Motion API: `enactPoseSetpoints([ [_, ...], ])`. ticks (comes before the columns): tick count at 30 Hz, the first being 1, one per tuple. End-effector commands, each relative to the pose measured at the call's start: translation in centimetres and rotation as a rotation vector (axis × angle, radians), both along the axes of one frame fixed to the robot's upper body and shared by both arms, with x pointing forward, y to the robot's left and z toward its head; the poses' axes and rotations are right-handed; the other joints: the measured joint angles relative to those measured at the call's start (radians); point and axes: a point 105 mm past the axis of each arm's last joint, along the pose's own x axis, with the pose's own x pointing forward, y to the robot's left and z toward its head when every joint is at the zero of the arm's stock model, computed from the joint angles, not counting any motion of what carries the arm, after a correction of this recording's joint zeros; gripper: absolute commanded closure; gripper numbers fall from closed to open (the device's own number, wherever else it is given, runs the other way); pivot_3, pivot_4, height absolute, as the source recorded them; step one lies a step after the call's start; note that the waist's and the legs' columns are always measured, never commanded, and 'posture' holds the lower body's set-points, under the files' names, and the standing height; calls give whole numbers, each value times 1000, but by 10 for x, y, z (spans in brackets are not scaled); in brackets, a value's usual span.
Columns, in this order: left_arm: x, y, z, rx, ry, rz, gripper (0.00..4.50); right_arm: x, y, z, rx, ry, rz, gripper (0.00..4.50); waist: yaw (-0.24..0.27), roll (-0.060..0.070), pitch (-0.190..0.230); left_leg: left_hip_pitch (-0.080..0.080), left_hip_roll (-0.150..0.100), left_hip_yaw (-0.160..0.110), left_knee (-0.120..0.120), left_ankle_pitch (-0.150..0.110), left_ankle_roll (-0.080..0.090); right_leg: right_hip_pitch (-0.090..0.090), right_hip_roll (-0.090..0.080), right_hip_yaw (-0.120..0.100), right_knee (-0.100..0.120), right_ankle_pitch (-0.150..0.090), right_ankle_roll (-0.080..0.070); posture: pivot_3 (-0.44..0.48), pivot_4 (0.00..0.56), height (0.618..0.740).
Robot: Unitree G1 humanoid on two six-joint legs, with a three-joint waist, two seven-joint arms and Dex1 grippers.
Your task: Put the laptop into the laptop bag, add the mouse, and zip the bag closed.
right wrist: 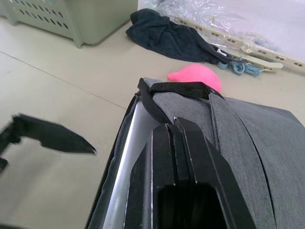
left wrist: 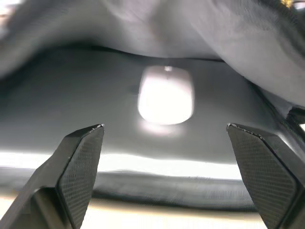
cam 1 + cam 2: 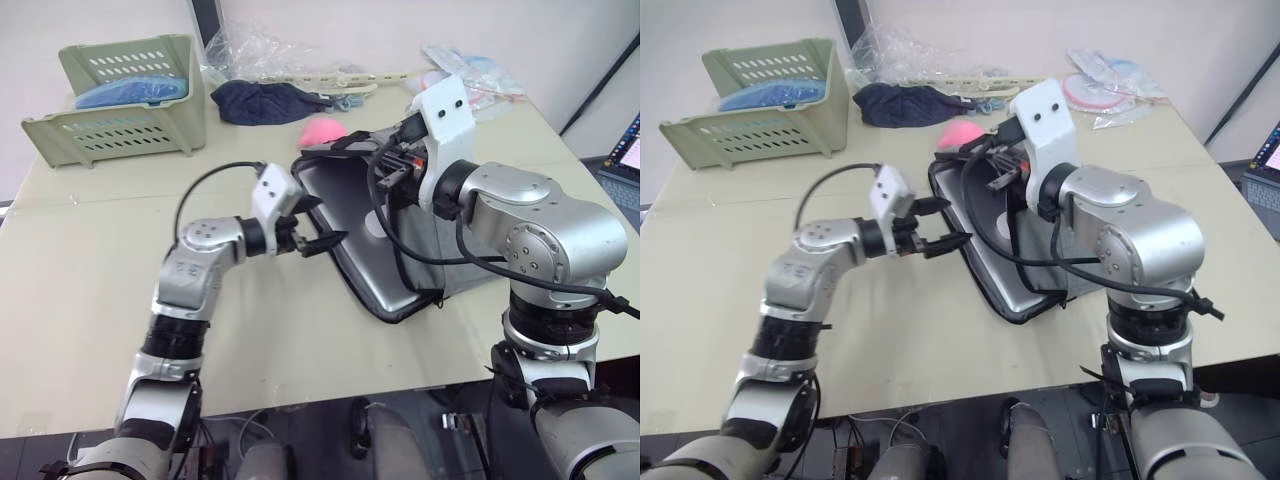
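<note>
Main risk: upper flap of the laptop bag (image 3: pixel 1080 265) dropping back over the opening if the right hand (image 1: pixel 178 138) loses its pinch on the fabric edge. Would hide the zip track and could nudge the mouse (image 2: pixel 166 94) (glossy, low profile, probably slides easily on bare metal).

Second risk: zip snagging on the lining or on the laptop (image 3: pixel 345 215) edge at the bag's far end, where the opening gapes widest. Likely cause, pulling the slider while the flap is lifted and the two zip edges are well apart.

Third: left hand (image 3: pixel 305 232) clipping the bag's open edge on any move across it, dragging the whole bag over the worktop (image 3: pixel 100 260).

State now, all relative to the bag:
- Laptop inside, silver lid showing through the open side.
- Mouse inside too, resting on the laptop lid under the raised flap, well in from the opening.
- Right hand above the bag's top edge near one black strap handle (image 1: pixel 174 88), fingers closed, gripping the flap edge by the look of it and keeping it raised.
- Left hand just outside the bag's open side, fingers spread wide, holding nothing, pointed into the opening with the mouse straight ahead between its fingertips but apart from them.
- Pink charm (image 1: pixel 195 76) at the bag's far corner, clear of the zip.

Judgement: loading done, zipping not started.
</note>
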Motion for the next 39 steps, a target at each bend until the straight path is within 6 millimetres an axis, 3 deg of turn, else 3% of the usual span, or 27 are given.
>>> enactPoseSetpoints([
  [1,-20,16,12,39,-14,14,77,-6,1,14,11,-77,23,4500,-1,0,0,0,0,0,0,0,0,0,0,0,-1,0,0,0,150,740],
  [4,-49,44,24,54,35,23,77,-5,0,6,13,-55,27,4500,1,0,0,0,0,-1,0,0,0,-1,0,0,-1,0,0,0,150,740],
  [7,-62,57,41,52,37,37,77,-4,2,0,9,-40,44,4500,4,0,0,0,0,-1,0,0,0,-1,0,0,-1,0,0,0,150,740],
  [13,-72,78,77,77,-16,65,77,-7,11,-12,-26,-16,137,4500,0,0,0,1,-1,-1,-1,0,-1,0,0,0,-1,0,0,0,150,740],
  [24,-79,86,116,0,-85,60,77,-20,13,-32,-103,-3,266,4500,0,0,0,1,-1,-1,-1,0,-1,0,1,0,-1,0,0,0,150,740],
  [31,-79,86,117,-11,-75,51,77,-41,19,-44,-192,-30,412,4500,-2,0,0,1,-2,-1,-1,0,-1,0,1,0,-1,0,0,0,150,740],
  [39,-74,84,114,-23,-71,47,77,-63,10,-50,-283,-47,591,4500,-1,0,0,1,-2,0,-1,0,-1,0,1,0,-1,0,0,0,150,740],
])
